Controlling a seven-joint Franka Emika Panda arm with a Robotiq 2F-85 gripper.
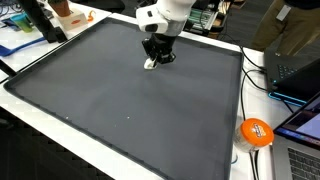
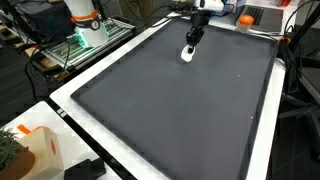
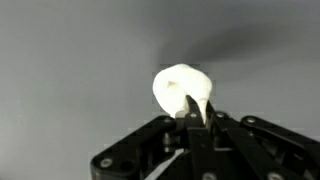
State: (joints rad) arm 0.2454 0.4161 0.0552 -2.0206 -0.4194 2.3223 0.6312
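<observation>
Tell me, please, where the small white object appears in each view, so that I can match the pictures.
Exterior view: the white object is in the upper middle, at the tip of the tool.
Exterior view: the white object is upper right of centre, under the tool.
Wrist view: the white object is at centre, just above the tool.
Shared landmark: the dark grey mat beneath it.

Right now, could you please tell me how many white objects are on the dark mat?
1. The white object is near the middle of the dark mat, at the tips of the gripper. The gripper may hide something small beneath it.
</observation>
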